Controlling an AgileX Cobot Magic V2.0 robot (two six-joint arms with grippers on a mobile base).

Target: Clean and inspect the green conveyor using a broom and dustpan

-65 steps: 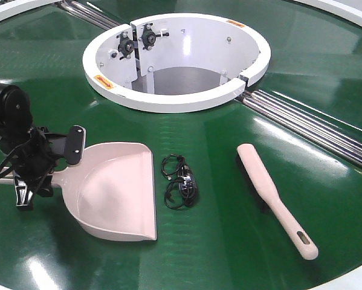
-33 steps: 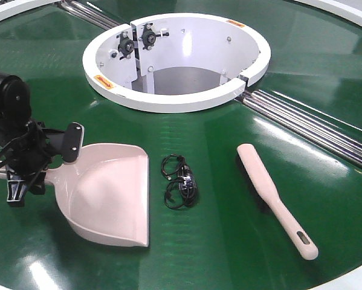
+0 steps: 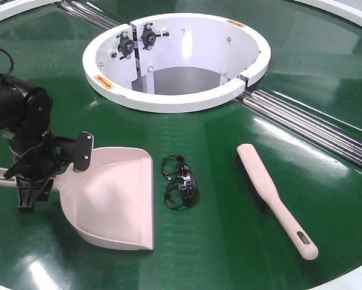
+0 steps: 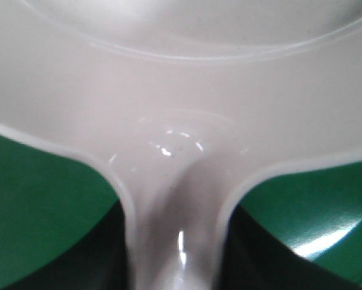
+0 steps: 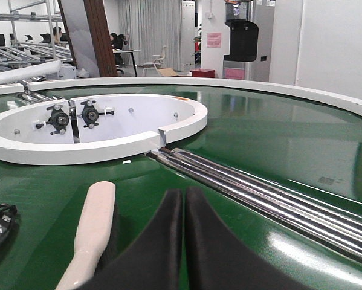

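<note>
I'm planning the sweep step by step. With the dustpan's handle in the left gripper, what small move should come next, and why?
Probably open the right gripper and lower it onto the broom. The left gripper clamps the dustpan handle, while the broom lies untouched on the green conveyor, and the right fingers are pressed shut beside it.

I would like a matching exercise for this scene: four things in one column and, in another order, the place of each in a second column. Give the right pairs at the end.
Things
1. dustpan
2. broom
3. black cord bundle
4. white ring housing

Places
A. between the two pink tools
B. farthest right, lying free on the green conveyor
C. behind the other three, at the back of the belt
D. handle gripped by the left gripper

Pairs: 1-D, 2-B, 3-A, 4-C
</note>
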